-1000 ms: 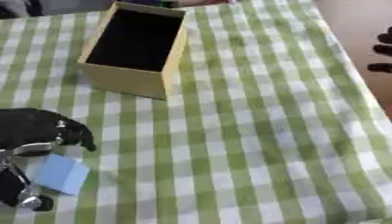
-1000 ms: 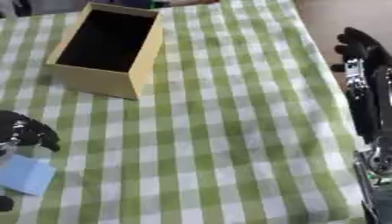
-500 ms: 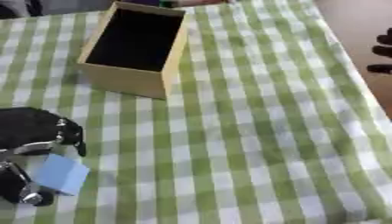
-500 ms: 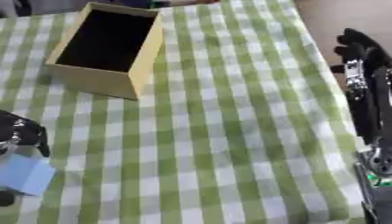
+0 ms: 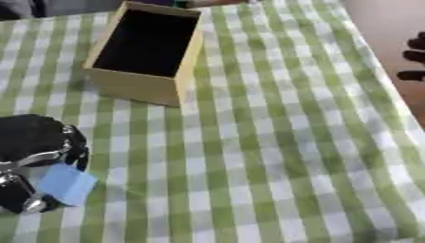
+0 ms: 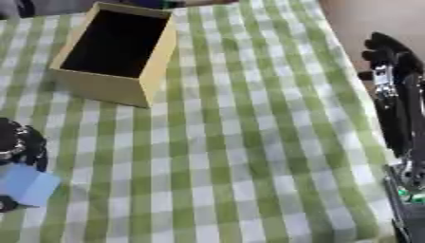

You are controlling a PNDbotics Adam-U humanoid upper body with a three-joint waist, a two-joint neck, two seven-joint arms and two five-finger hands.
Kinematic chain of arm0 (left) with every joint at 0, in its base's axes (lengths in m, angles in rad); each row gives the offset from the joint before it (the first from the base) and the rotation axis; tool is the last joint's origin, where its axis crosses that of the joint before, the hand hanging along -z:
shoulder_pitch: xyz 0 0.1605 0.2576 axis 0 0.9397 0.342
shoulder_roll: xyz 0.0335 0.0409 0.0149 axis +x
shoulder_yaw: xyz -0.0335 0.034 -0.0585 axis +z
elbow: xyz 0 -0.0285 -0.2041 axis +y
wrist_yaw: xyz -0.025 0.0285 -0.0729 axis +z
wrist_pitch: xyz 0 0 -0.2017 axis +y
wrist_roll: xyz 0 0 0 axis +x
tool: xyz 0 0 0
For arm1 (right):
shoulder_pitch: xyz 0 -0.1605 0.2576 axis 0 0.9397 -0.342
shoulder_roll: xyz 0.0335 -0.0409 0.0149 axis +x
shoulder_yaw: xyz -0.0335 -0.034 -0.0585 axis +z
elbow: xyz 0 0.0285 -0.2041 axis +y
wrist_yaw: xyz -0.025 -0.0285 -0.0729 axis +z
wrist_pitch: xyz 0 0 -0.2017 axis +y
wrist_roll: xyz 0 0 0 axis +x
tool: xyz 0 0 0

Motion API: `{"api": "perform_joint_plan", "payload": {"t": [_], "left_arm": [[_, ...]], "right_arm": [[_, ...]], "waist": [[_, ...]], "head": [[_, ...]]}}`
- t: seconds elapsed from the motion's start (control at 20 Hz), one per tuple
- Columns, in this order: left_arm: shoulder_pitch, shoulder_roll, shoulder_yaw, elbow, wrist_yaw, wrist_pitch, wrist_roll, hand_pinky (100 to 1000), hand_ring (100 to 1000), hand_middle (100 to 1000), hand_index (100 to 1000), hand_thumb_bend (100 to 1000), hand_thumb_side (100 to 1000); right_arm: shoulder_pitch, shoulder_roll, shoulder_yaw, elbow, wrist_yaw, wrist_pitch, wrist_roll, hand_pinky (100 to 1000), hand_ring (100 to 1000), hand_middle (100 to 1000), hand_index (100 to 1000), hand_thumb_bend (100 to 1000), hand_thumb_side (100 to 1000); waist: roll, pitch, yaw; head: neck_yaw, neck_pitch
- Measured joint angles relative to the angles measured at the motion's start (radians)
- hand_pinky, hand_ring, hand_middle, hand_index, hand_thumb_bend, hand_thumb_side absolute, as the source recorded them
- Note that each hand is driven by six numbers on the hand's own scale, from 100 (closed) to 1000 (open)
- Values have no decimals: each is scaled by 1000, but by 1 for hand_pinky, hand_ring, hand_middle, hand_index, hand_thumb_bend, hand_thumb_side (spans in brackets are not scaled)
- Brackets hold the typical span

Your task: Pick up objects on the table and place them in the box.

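Both fingers and thumb of left hand (image 5: 33, 161) pinch blue card (image 5: 66, 184).

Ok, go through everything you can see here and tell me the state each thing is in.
box: open on top, upright, nothing visible inside.
light blue object: held in the left hand near the table's lower left, not yet in the box.
left hand: fingers curled round the light blue object.
right hand: idle off the table's right edge, fingers relaxed, holding nothing.
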Motion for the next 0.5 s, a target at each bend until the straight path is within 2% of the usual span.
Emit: {"api": "perform_joint_plan", "payload": {"t": [0.25,0.5], "left_arm": [[-10,-4,44,0,16,1,35,400,439,441,510,270,100],[-65,-4,92,0,12,1,70,400,437,439,501,251,100]], "right_arm": [[2,2,0,0,0,2,2,677,818,798,893,100,1000],[2,2,0,0,0,2,2,678,819,798,893,100,1000]], "waist": [[0,0,5],[5,-2,7]], "head": [[-9,0],[-10,0]]}}
